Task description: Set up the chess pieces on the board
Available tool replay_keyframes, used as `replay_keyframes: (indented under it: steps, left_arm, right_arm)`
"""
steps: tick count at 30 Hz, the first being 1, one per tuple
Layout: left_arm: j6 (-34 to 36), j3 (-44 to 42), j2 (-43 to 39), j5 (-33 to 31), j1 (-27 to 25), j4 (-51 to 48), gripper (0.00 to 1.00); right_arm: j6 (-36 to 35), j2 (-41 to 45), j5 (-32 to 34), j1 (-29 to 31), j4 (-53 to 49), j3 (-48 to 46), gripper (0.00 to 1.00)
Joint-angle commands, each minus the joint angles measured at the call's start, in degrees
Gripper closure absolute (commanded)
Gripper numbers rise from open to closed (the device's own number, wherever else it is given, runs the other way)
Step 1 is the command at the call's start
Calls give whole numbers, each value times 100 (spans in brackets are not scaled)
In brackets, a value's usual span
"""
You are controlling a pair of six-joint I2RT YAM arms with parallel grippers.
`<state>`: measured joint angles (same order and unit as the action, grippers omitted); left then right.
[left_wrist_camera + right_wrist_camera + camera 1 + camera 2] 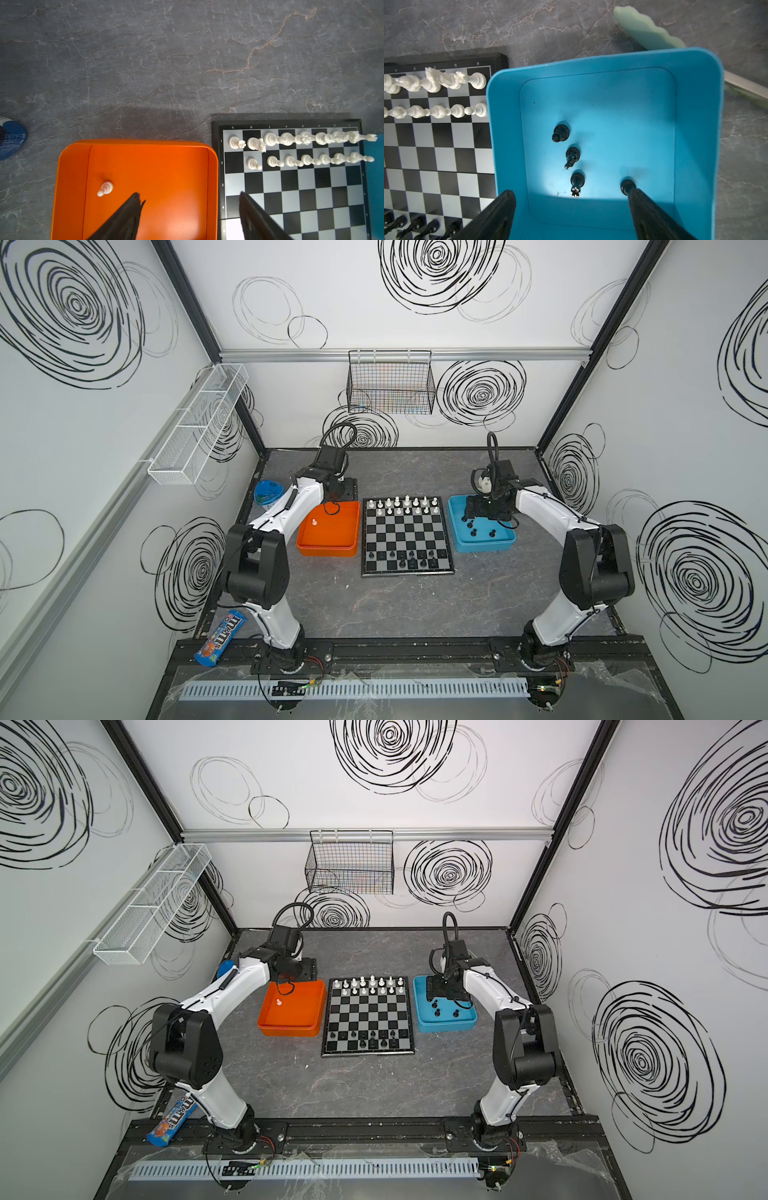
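Grey marbled bench point(395, 614): board point(405, 531) sits between two colour-sorting trays. Left jaws gape empty over the orange tray point(68, 176), which holds a lone white pawn point(105, 188). Right jaws, wide and empty, hang over four black pieces point(572, 154) in the blue tray point(695, 104).

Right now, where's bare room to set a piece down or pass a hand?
Free: middle rows of the board, between the white pieces far side and black pieces near side; the end square of the white pawn row beside the orange tray; the table in front of the board. Crowded: the far two rows; the blue tray, holding four more black pieces.
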<state>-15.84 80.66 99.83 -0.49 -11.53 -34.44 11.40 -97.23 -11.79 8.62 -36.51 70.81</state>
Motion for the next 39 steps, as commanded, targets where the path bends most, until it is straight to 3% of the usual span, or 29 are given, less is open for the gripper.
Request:
replay_keyframes:
  steps: [1, 17, 26, 39]
  left_arm:
    - [-10, -6, -151, 272, 39, 313, 22]
    - [-392, 2269, 1628, 349, -1399, -206, 23]
    - [-449, 2559, 2278, 325, -1678, -342, 23]
    - [-583, 2542, 2540, 754, -1717, -49, 23]
  right_arm:
    - [-10, -145, 222, 21, -284, 245, 10]
    - [-218, -344, 2, -237, -129, 482, 10]
    - [-221, -244, -268, -352, 67, 256, 10]
    - [-220, -208, -335, -405, 99, 184, 10]
